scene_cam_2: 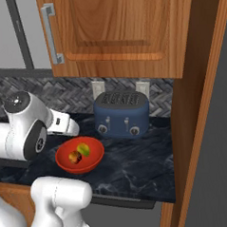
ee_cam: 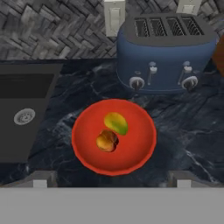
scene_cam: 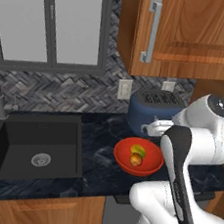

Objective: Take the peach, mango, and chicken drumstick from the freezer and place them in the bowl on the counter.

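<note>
The red-orange bowl [ee_cam: 87, 151] stands on the dark marbled counter [ee_cam: 188, 131], just in front of the toaster. In it lie the green-yellow mango [ee_cam: 116, 123] and, touching it on the near side, the round orange-brown peach [ee_cam: 107, 141]. The left base view shows the bowl [scene_cam: 149, 166] with the mango [scene_cam: 138, 150] and the peach [scene_cam: 136, 159], and so does the right base view at the bowl [scene_cam_2: 92, 162]. My gripper [ee_cam: 111, 181] hovers above the bowl's near rim, open, its fingertips [ee_cam: 40, 179] far apart with nothing between them. The chicken drumstick and the freezer are out of view.
A blue toaster [scene_cam: 153, 111] stands against the herringbone backsplash behind the bowl. The black sink [scene_cam: 31, 149] with its faucet [scene_cam: 0, 98] lies to the left. Wooden wall cabinets [scene_cam: 191, 34] hang overhead, and a wooden side panel [scene_cam_2: 202, 129] bounds the counter on the right.
</note>
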